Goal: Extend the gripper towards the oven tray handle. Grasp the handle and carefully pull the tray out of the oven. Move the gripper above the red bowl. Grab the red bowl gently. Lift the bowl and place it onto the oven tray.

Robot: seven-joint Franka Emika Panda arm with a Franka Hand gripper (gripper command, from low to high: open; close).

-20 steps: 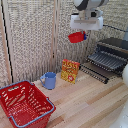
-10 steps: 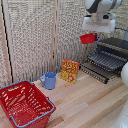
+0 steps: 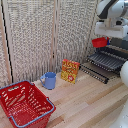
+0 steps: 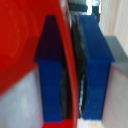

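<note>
Oven (image 3: 116, 50) sits at the exterior view's right with its door dropped open and the oven tray (image 3: 106, 61) drawn out over that door. Above the tray hangs the gripper (image 3: 103, 36), clamped on the rim of the red bowl (image 3: 99, 42), which is held clear in the air; in the wrist view the blue fingers (image 4: 95, 70) pinch the red rim (image 4: 67, 60) between them.

Red bowl (image 3: 100, 42) now seemingly above oven tray (image 3: 106, 61).
</note>
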